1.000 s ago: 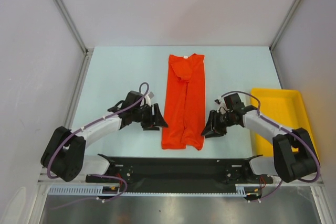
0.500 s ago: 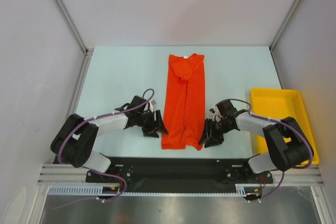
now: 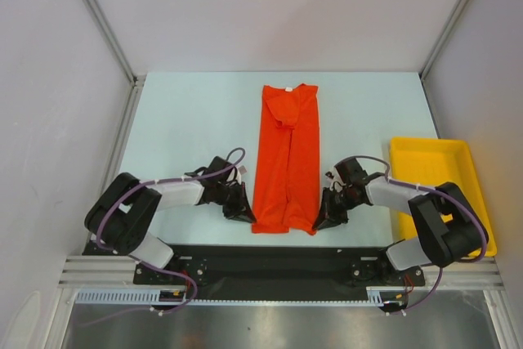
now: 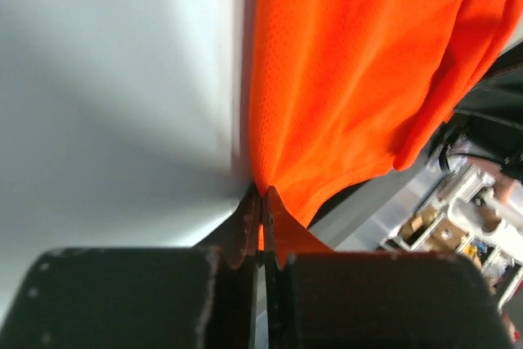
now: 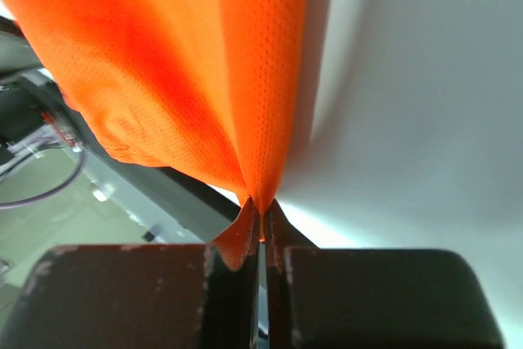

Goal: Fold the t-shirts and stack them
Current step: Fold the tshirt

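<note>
An orange-red t-shirt (image 3: pixel 286 157) lies folded into a long narrow strip down the middle of the table, neck at the far end. My left gripper (image 3: pixel 244 216) is shut on the strip's near left corner, and the left wrist view shows the orange cloth (image 4: pixel 343 79) pinched between the closed jaws of the left gripper (image 4: pixel 262 195). My right gripper (image 3: pixel 320 220) is shut on the near right corner. In the right wrist view the cloth (image 5: pixel 188 63) rises from the closed tips of the right gripper (image 5: pixel 261 203).
A yellow plastic tray (image 3: pixel 437 181) sits at the table's right edge, beside the right arm. The black base rail (image 3: pixel 270 263) runs along the near edge just below the shirt's hem. Pale walls enclose the table on three sides.
Both grippers moved down and toward the near edge, reached the shirt's near corners and closed on the cloth. The shirt itself lies as before.
</note>
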Available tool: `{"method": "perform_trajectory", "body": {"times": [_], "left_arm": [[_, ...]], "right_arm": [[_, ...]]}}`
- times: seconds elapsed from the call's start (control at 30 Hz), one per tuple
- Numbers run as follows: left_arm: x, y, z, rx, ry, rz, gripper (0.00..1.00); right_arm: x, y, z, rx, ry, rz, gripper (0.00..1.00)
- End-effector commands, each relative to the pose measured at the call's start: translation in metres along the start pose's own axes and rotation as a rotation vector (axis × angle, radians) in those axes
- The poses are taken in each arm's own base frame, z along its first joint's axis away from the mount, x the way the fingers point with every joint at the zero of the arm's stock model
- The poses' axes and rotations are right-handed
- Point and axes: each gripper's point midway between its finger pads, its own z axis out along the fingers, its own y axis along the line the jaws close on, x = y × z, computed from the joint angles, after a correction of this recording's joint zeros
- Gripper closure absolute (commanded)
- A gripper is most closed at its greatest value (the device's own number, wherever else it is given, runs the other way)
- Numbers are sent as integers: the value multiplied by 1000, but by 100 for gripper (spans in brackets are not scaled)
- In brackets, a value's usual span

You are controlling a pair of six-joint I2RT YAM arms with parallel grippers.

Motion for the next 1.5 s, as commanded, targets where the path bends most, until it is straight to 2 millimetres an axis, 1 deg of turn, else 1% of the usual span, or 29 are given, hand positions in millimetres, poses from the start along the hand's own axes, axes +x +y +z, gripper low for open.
{"method": "perform_trajectory", "body": {"times": [0.0, 0.03, 0.13, 0.2, 0.23, 0.27, 0.33, 0.4, 0.47, 0.5, 0.53, 0.57, 0.6, 0.63, 0.73, 0.77, 0.8, 0.83, 0.87, 0.9, 0.93, 0.97, 1.0, 1.03, 1.07, 1.13, 1.33, 1.37, 1.47], "left_arm": [[-7, 4, -4, -46, -32, 29, 100], [-15, 0, -9, -60, -65, 49, 100], [-23, -4, -26, -107, -120, 87, 100], [-21, -6, -33, -108, -126, 94, 100], [-18, -5, -32, -101, -120, 92, 100], [-16, -7, -30, -77, -111, 91, 96], [-4, -5, -22, -39, -63, 69, 85], [4, -4, -17, -31, -41, 58, 70], [10, -3, -17, -36, -37, 66, 53], [10, -5, -19, -34, -46, 73, 48], [8, -5, -22, -40, -65, 80, 43], [7, -6, -24, -42, -77, 90, 34], [4, -7, -24, -38, -86, 100, 32], [4, -7, -22, -35, -87, 106, 32], [3, -8, -15, -23, -69, 90, 41], [6, -7, -19, -50, -73, 96, 48], [-5, 0, -25, -127, -145, 121, 50], [-13, -8, -34, -141, -196, 156, 50], [-13, -14, -47, -148, -233, 199, 50], [-18, -17, -53, -154, -276, 211, 50], [-23, -21, -59, -146, -307, 225, 50], [-25, -26, -64, -136, -332, 244, 51], [-28, -36, -71, -102, -368, 263, 52], [-32, -49, -75, -52, -397, 287, 52], [-33, -58, -77, -18, -405, 299, 52], [-36, -75, -78, 51, -411, 316, 52], [-40, -83, -66, 87, -383, 303, 52], [-39, -84, -67, 93, -380, 310, 52], [-39, -81, -69, 65, -380, 333, 51]], "right_arm": [[-12, 4, -15, 67, -43, -52, 100], [-10, 7, -18, 61, -40, -49, 100], [-6, 6, -28, 114, -48, 10, 100], [10, 0, -31, 133, 0, 45, 100], [17, -5, -28, 138, 18, 75, 95], [15, -6, -24, 124, 13, 75, 84], [19, -10, -18, 123, 45, 94, 69], [19, -10, -17, 127, 56, 84, 64], [14, -2, -25, 113, 28, 45, 54], [12, 1, -28, 114, 8, 30, 50], [10, 3, -30, 108, -8, 19, 43], [6, 8, -34, 95, -38, 8, 41], [3, 4, -34, 114, -59, 10, 41], [0, 1, -34, 119, -65, 24, 42], [-7, 6, -31, 97, -71, 23, 46], [-5, 9, -33, 117, -63, 0, 47], [-12, 13, -39, 138, -105, -52, 47], [-21, 26, -46, 122, -142, -89, 48], [-30, 39, -49, 85, -179, -133, 48], [-33, 55, -51, 12, -183, -168, 49], [-39, 66, -51, -34, -194, -177, 55], [-53, 81, -48, -100, -232, -215, 58], [-52, 93, -46, -168, -195, -225, 67], [-56, 91, -32, -180, -151, -200, 83], [-65, 99, -28, -215, -154, -222, 85], [-72, 100, -11, -254, -123, -216, 89], [-85, 109, 19, -346, -68, -203, 94], [-85, 104, 26, -344, -51, -181, 95], [-71, 95, 36, -358, -4, -140, 95]]}}
